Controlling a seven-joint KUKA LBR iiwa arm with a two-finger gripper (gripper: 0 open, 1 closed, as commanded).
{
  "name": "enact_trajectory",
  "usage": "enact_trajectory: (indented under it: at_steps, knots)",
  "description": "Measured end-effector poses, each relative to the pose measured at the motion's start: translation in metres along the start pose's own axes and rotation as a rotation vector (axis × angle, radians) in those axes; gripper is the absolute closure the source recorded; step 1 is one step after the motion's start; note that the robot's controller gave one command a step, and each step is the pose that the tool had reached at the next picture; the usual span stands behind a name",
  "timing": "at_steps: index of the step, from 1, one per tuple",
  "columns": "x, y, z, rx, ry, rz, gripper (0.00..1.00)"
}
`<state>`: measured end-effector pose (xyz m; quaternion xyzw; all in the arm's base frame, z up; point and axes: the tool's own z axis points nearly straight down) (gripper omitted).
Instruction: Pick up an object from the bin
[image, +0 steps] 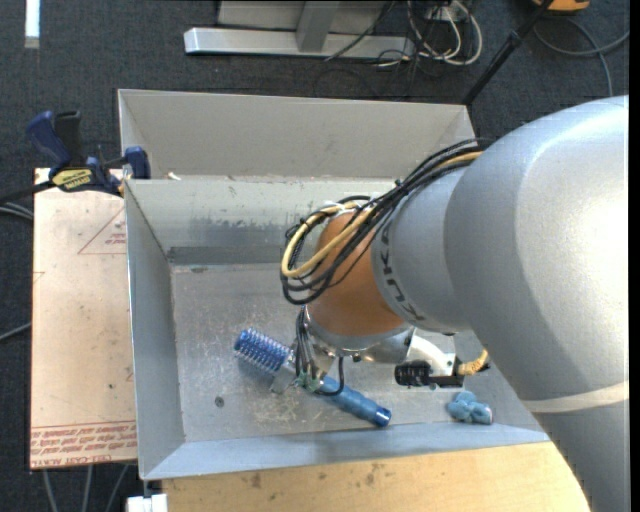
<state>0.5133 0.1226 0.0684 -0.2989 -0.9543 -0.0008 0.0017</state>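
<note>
Grey bin (205, 300): near right, a pale-blue lump (468, 408). Left of it lies a blue brush (262, 350), near centre. Gripper (308, 380) sits low over the brush's middle, grip width impossible to tell. Bare floor beyond.

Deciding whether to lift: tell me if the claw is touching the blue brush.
Cannot tell. The camera view shows the claw over the neck of the blue brush, between bristle head and handle, hiding that spot; neither contact nor a gap shows.
</note>
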Motion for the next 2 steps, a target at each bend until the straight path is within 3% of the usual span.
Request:
enact_trajectory:
  at_steps: [2]
  knots:
    - [-0.001, 0.003, -0.122, -0.004, -0.007, -0.006, 1.00]
